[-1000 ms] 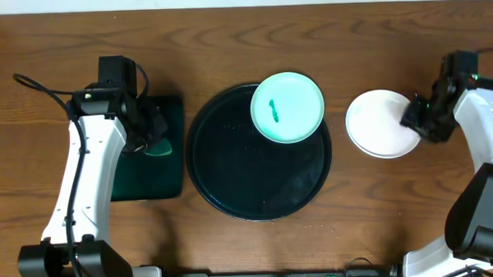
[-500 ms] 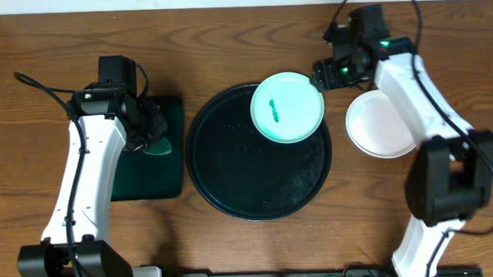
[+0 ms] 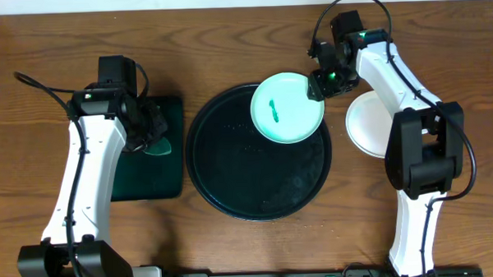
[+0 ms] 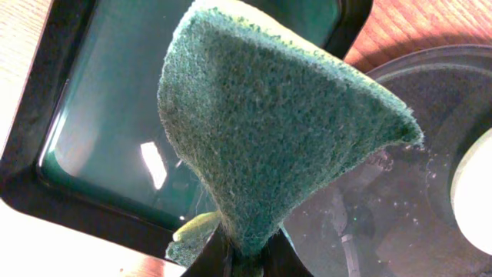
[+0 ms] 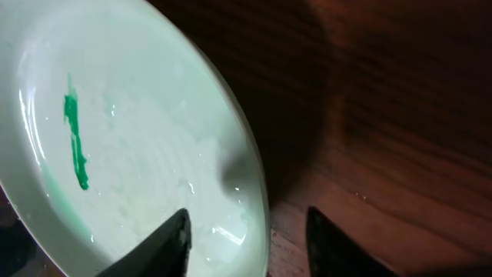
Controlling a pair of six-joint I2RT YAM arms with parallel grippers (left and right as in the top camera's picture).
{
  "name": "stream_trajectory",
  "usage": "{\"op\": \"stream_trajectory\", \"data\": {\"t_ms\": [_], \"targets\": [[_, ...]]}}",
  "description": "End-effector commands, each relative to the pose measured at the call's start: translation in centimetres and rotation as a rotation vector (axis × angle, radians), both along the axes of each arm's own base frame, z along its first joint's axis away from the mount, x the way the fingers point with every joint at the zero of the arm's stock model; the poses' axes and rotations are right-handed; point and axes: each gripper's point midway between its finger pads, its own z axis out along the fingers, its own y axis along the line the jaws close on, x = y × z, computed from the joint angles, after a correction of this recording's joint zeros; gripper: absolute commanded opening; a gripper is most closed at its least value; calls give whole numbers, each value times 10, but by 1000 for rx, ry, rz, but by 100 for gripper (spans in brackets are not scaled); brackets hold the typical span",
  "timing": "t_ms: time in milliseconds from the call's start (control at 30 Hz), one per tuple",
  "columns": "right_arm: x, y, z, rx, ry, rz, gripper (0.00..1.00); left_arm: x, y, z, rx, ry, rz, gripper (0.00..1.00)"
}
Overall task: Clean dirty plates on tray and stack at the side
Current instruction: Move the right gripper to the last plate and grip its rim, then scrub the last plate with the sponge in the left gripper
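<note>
Starting on the left, the left gripper has its fingers pinched tight on a green sponge, hanging over the small green tray. Next over, mid-table, is the black tray. One dirty plate with a green smear sits on its upper right part, partly overhanging the rim. The right gripper is at that plate's right edge, fingers apart, one over the plate and one over the wood, so the rim sits between them, not clamped. One clean white plate is on the tabletop just right of the tray.
</note>
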Motion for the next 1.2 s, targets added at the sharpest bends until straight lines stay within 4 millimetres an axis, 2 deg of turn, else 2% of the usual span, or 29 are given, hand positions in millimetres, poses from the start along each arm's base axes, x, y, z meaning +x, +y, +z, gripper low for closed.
{"op": "stream_trajectory", "data": {"t_ms": [0,133,267,400,533,600,667,733,767,900,967,1067,1167], "targets": [[-1,10,-10,18,20,30,38,1,2,4,6,-10,-9,7],[-3,12,-18,13,36,35,25,1,2,4,6,-10,-9,7],[-3,12,-21,12,43,34,1,1,2,4,6,-10,-9,7],[-5,12,-13,15,49,12,1,1,2,4,12,-10,-24,7],[-12,19,18,47,36,-13,1,1,2,4,12,-10,-26,8],[-19,26,36,61,31,-21,1,1,2,4,12,-10,-26,7],[-33,37,55,68,53,-55,1,0,1,3,6,-5,-29,7],[-47,49,59,57,83,-49,1,-1,-2,3,5,-2,-36,8],[-59,59,56,44,123,-55,1,-1,-5,3,5,0,-47,7],[-80,72,32,-3,200,-103,1,-1,-12,3,6,-1,-72,7],[-97,75,8,-29,259,-147,1,-1,-15,3,6,0,-83,7],[-109,75,-15,-41,289,-178,1,-1,-18,3,6,-3,-90,7],[-110,74,-35,-28,278,-214,1,0,-20,3,5,-8,-97,7]]}}
